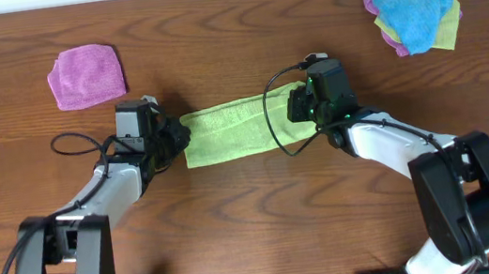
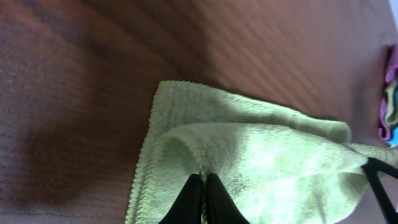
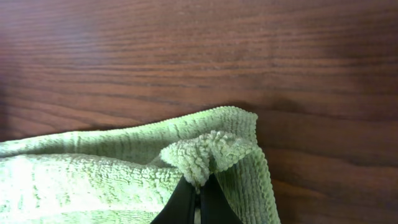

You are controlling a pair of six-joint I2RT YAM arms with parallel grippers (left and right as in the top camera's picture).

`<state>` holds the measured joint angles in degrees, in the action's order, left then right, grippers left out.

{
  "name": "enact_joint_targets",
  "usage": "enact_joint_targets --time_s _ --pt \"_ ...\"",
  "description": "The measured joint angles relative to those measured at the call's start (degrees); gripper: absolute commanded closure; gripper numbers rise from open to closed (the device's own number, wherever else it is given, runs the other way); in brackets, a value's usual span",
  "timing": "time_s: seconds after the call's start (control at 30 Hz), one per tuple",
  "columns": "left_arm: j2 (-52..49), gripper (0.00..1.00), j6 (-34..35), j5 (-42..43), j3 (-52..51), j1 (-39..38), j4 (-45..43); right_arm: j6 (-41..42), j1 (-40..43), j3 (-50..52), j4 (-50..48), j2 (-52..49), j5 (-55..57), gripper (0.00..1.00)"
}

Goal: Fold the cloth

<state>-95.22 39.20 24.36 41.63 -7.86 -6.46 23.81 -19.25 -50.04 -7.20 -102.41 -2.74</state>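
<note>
i judge green cloth [image 1: 230, 131] folded once; left pincer [image 2: 202, 186] and right pincer [image 3: 199, 191] clamp its ends; final fold pending.

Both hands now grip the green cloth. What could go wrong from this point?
1. The right hand pinches only a small bunched corner of the light green terry cloth; it may slip out when lifted.
2. The black cable loops over the cloth and could snag it.
</note>
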Motion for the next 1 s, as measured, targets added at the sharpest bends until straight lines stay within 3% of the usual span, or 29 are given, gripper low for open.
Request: enact_joint_targets --time_s 0.4,0.43,0.47,0.57,0.6,0.7,0.73,0.83,1.0 --pt "-3.37 0.94 0.00 -0.94 0.00 -0.02 -0.24 -2.05 0.04 -0.04 0.02 -0.74 1.09 0.99" --pt "-3.37 0.94 0.00 -1.07 0.00 -0.02 -0.28 -2.45 0.04 -0.04 0.02 -0.74 1.18 0.97" --pt "-3.37 0.94 0.00 -1.25 0.00 -0.02 -0.28 -2.62 0.04 -0.04 0.02 -0.74 1.22 0.84" --pt "-3.37 0.92 0.00 -1.73 0.00 0.00 -0.52 -3.41 0.04 -0.04 -0.09 -0.74 1.73 0.68" --pt "-3.37 0.86 0.04 -1.88 0.00 0.00 -0.61 -3.91 0.04 -0.04 -0.20 -0.74 2.16 0.52" --pt "-3.37 0.68 -0.09 -2.16 0.00 0.00 -0.81 -3.98 0.04 -0.07 -0.15 -0.74 2.78 0.44" --pt "-3.37 0.50 0.31 -2.29 0.00 0.00 -0.87 -4.13 0.04 -0.07 -0.11 -0.74 2.84 0.38" --pt "-2.91 0.22 -0.52 -1.77 0.31 0.15 -1.29 -4.13 0.04 -0.13 1.11 -0.72 3.06 0.36" --pt "0.35 0.09 -1.44 -1.88 0.46 1.64 1.97 -4.07 0.04 -0.15 6.40 1.18 3.23 0.34"
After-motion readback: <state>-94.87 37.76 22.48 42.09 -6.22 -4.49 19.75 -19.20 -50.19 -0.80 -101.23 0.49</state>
